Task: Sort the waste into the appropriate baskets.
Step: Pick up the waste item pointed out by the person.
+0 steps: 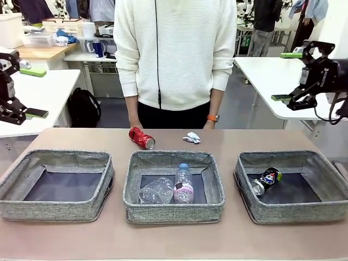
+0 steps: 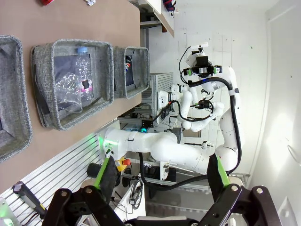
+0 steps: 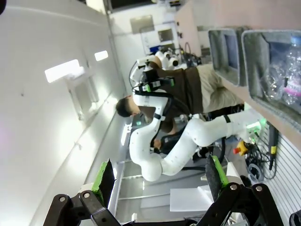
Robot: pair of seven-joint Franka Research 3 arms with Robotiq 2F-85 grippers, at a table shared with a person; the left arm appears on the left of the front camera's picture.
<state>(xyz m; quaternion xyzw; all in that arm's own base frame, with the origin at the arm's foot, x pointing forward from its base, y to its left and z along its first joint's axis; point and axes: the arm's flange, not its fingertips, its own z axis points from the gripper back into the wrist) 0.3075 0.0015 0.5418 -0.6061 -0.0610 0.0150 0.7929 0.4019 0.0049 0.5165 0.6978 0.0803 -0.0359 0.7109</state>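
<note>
Grey mid basket (image 1: 174,209) sits nearest w/ pink-label bottle (image 1: 183,186) & label-less bottle (image 1: 155,192); right basket (image 1: 293,213) has dark blue can (image 1: 267,180). Red can (image 1: 142,138) & paper wad (image 1: 191,138) lie on table (image 1: 174,244), well below left tool (image 1: 33,92) & right tool (image 1: 286,76), both w/ jaws apart, empty. Can prob. light, thin, slick: pinch across body. Wad soft. Labels unreadable.

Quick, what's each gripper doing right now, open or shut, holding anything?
Left gripper: open, holding nothing.
Right gripper: open, holding nothing.
</note>
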